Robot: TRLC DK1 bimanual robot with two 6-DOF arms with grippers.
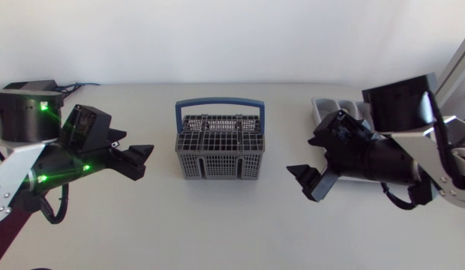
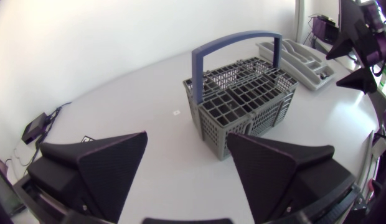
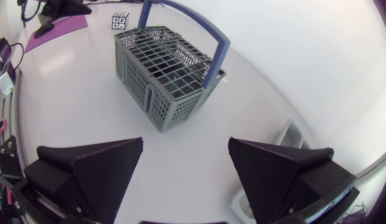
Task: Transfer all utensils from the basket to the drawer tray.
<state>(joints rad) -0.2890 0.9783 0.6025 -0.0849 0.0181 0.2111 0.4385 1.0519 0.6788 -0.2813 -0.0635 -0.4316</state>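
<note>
Head view. Located at centre of table [image 1: 217, 225]: grey lattice basket [image 1: 220, 146], upright, with blue handle [image 1: 220, 102] raised and arching over it from 9 to 3 o'clock. Contents of compartments not discernible through the grid top. Located at 2 o'clock from the basket, well apart from it: grey drawer tray [image 1: 334, 106], partly hidden under the right arm [image 1: 390, 161], with only its divided end showing.

Located at 9 o'clock from the basket, near but not touching: left tool [image 1: 142, 161], pointed toward 3 o'clock. Found with fingers spread apart and nothing between them. Located at 4 o'clock from the basket, apart from it: right tool [image 1: 305, 184], pointed toward 8 o'clock. Found likewise spread, gripping nothing.

Left wrist view. Confirmed: both wedge fingers [image 2: 109, 162] wide apart, only bare table between. Basket ahead of the tool toward 1 o'clock, clear of both fingers. Drawer tray beyond the basket, long compartments visible. Right tool seen near the tray's far end, raised off the table, fingers parted.

Right wrist view. Confirmed: fingers wide apart, only bare table between. Basket ahead toward 12 o'clock, apart from the tool. Pale grey edge, apparently the drawer tray, just beside the finger on the tool's 3 o'clock side. Small black-and-white patterned marker [image 3: 120, 20] noted on the table beyond the basket.
</note>
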